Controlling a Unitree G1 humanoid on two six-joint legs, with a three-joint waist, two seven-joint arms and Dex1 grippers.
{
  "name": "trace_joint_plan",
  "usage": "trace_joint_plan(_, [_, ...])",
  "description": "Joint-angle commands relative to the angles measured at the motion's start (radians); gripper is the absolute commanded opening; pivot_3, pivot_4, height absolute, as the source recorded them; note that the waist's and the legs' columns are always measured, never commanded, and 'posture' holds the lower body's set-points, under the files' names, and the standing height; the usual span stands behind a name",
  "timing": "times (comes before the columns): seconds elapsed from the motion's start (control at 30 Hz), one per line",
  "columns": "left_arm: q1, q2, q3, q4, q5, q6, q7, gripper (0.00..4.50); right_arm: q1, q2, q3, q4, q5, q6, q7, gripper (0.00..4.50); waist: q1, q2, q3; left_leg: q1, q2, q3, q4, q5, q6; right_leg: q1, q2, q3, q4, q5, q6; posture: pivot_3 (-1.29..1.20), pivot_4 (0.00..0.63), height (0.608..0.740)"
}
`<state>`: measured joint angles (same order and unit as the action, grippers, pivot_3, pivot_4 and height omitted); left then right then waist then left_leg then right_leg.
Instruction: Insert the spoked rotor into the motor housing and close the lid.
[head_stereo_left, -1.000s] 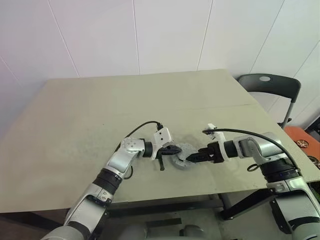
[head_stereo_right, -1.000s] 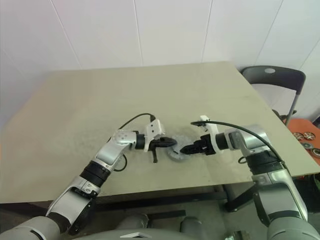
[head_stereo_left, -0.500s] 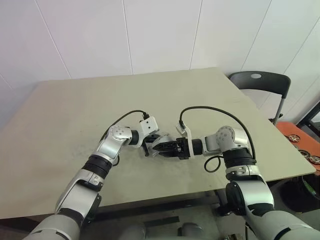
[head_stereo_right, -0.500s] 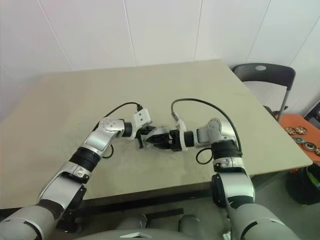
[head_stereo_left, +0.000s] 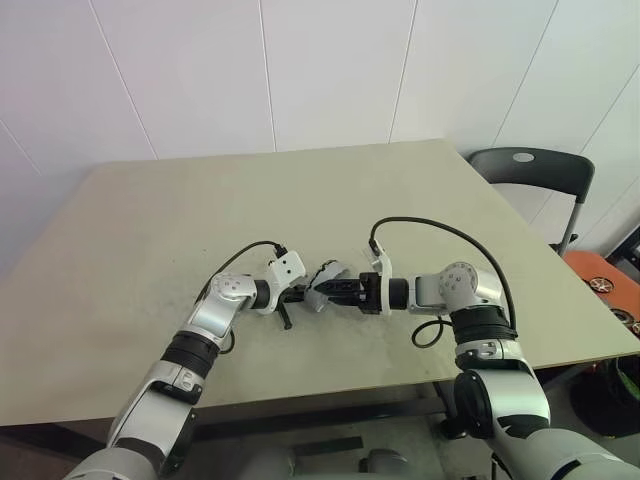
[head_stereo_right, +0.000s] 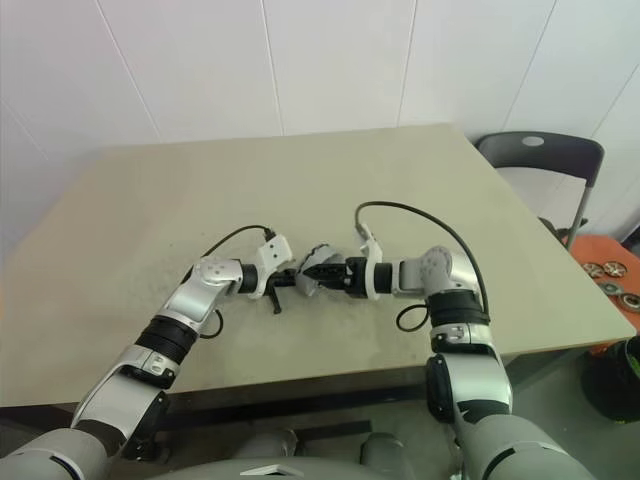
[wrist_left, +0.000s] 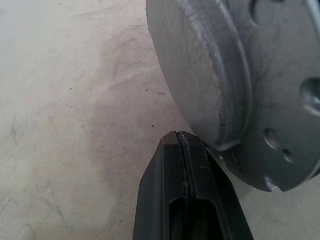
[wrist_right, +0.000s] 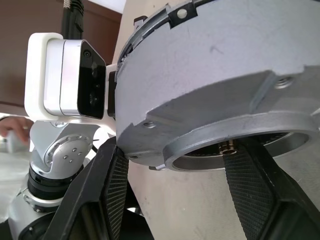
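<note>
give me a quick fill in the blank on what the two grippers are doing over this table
The fingers of the left gripper are ____. The right gripper grips a round metal part coloured ____. The dark chair stands at the table on the robot's ____ side.
Missing words: shut; grey; right.

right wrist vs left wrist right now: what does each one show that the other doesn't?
Right wrist: the right tool with a finger on either side of the grey round part, the part's open ringed underside, and the left arm's white wrist camera.
Left wrist: the left tool shut, tip at the part's rim, and its flat drilled face.
Both: the part and the table.
</note>
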<state>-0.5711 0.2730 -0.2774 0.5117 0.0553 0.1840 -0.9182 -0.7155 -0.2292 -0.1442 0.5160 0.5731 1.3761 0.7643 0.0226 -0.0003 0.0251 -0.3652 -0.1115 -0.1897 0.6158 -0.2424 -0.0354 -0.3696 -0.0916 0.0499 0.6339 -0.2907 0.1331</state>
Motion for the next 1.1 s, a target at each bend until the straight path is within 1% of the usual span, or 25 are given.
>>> trace_joint_plan(0.03, [-0.032, -0.11, 0.028, -0.041, -0.074, -0.064, 0.035, 0.0, 0.001, -0.067, 0.04, 0.008, -0.062, -0.098, -0.02, 2.56, 0.014, 0.0, 0.0, 0.0, 0.0, 0.0, 0.0, 0.0, 0.0, 0.0, 0.0, 0.0, 0.0, 0.0, 0.0, 0.0, 0.0, 0.74])
trace_joint_plan(0.1, [-0.053, -0.149, 0.076, -0.053, -0.107, -0.082, 0.061, 0.0, 0.012, -0.104, 0.085, 0.02, -0.079, -0.119, 0.009, 2.56, 0.022, 0.0, 0.001, -0.001, 0.0, 0.0, 0.001, 0.0, 0.0, 0.0, 0.0, 0.0, 0.0, 0.0, 0.0, 0.0, 0.0, 0.74])
trace_joint_plan(0.23, [-0.096, -0.222, 0.168, -0.046, -0.164, -0.127, 0.127, 0.0, 0.039, -0.188, 0.189, 0.018, -0.091, -0.149, 0.093, 2.56, 0.023, 0.0, 0.001, -0.008, 0.0, -0.001, 0.005, 0.0, 0.0, -0.005, 0.0, -0.001, -0.001, 0.001, 0.003, 0.0, 0.0, 0.74])
trace_joint_plan(0.3, [-0.107, -0.243, 0.199, -0.047, -0.194, -0.14, 0.136, 0.0, 0.049, -0.223, 0.227, 0.023, -0.094, -0.168, 0.13, 2.56, 0.023, 0.0, 0.001, -0.008, -0.001, -0.001, 0.005, 0.0, 0.0, -0.004, -0.002, -0.002, -0.002, 0.002, 0.003, 0.0, 0.0, 0.74])
trace_joint_plan(0.37, [-0.101, -0.253, 0.208, -0.081, -0.238, -0.121, 0.103, 0.0, 0.056, -0.254, 0.259, 0.034, -0.099, -0.189, 0.16, 2.56, 0.02, 0.0, 0.0, -0.008, -0.003, 0.0, 0.006, 0.0, 0.001, -0.002, -0.003, -0.001, -0.003, 0.002, 0.005, 0.0, 0.0, 0.74])
trace_joint_plan(0.5, [-0.07, -0.239, 0.174, -0.147, -0.282, -0.06, 0.032, 0.0, 0.064, -0.29, 0.297, 0.036, -0.092, -0.207, 0.203, 2.56, 0.021, 0.001, 0.0, -0.007, -0.003, 0.002, 0.007, 0.0, 0.001, -0.001, -0.003, -0.001, -0.003, 0.002, 0.006, 0.0, 0.0, 0.74])
trace_joint_plan(0.8, [-0.07, -0.219, 0.181, -0.129, -0.28, -0.065, 0.054, 0.0, 0.054, -0.306, 0.292, 0.035, -0.068, -0.213, 0.223, 2.56, 0.028, 0.001, 0.0, -0.008, -0.003, 0.0, 0.013, -0.001, 0.001, 0.001, -0.003, -0.002, -0.002, 0.003, 0.006, 0.0, 0.0, 0.74])
trace_joint_plan(1.0, [-0.063, -0.211, 0.186, -0.132, -0.286, -0.064, 0.06, 0.0, 0.067, -0.348, 0.286, 0.005, -0.033, -0.22, 0.328, 2.56, 0.048, 0.001, 0.001, -0.01, -0.003, 0.0, 0.012, -0.001, 0.002, -0.001, -0.003, -0.002, -0.003, 0.003, 0.006, 0.0, 0.0, 0.74])
trace_joint_plan(1.1, [-0.053, -0.211, 0.169, -0.136, -0.278, -0.061, 0.055, 0.0, 0.092, -0.386, 0.327, -0.029, -0.042, -0.239, 0.391, 2.56, 0.048, 0.001, 0.001, -0.011, -0.004, 0.001, 0.012, -0.002, 0.004, -0.002, -0.004, -0.002, -0.004, 0.003, 0.007, 0.0, 0.0, 0.74])
